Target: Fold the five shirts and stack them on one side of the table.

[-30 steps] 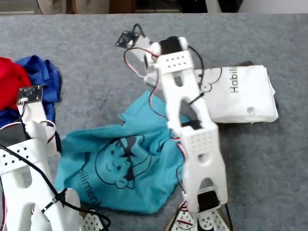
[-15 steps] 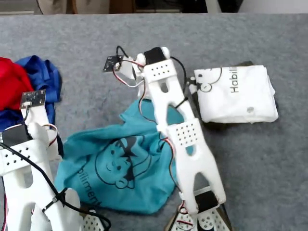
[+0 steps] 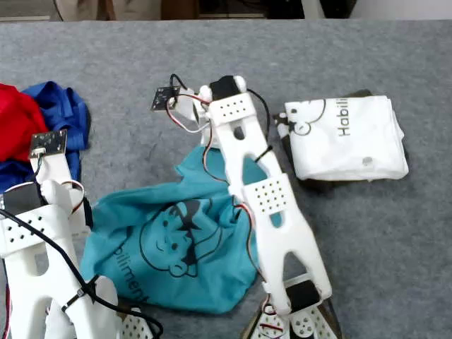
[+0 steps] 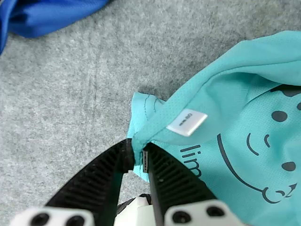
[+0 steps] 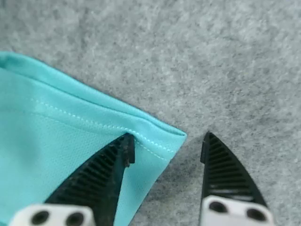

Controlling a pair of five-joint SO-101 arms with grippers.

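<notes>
1. Bench (image 3: 367, 233): grey, felt-like top that carries every item listed.
2. Teal shirt (image 3: 176, 247): unfolded and crumpled, with a printed cartoon face uppermost. It lies at the near middle of the bench, between the two arms.
3. White shirt (image 3: 346, 138): folded to a rectangle on the right side of the bench, apart from the teal shirt. It rests on a dark cloth (image 3: 314, 185) whose edge shows beneath it.
4. Blue shirt (image 3: 63, 113): bunched at the left edge of the bench.
5. Red shirt (image 3: 14, 127): bunched, touching the blue shirt on its outer side.
6. Left pincer (image 4: 138, 157): clamped tight on a folded edge of the teal shirt, just beside a small white label (image 4: 186, 122).
7. Right pincer (image 5: 167, 141): partly open at a stitched corner of the teal shirt. One finger (image 5: 115, 162) stands over the fabric and the other over bare bench. Whether either touches down cannot be told.
</notes>
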